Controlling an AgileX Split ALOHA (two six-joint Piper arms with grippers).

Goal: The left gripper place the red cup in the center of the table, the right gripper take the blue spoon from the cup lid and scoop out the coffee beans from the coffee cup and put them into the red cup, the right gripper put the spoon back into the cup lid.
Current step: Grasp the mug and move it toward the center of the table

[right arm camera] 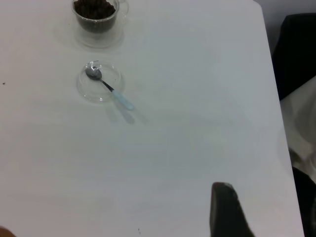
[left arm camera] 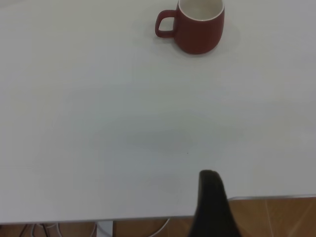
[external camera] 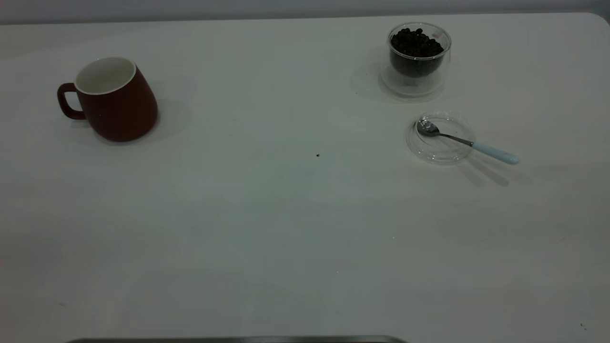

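The red cup [external camera: 116, 100] stands at the table's [external camera: 267, 224] left; the blue spoon [external camera: 464, 141] rests in the cup lid [external camera: 441, 138]. I can't tell either gripper's finger state.

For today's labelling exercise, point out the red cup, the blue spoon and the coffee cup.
red cup [external camera: 119, 112]: exterior view, on its dark red side wall.
blue spoon [external camera: 495, 153]: exterior view, on its pale blue handle.
coffee cup [external camera: 418, 82]: exterior view, on its clear glass wall below the beans.
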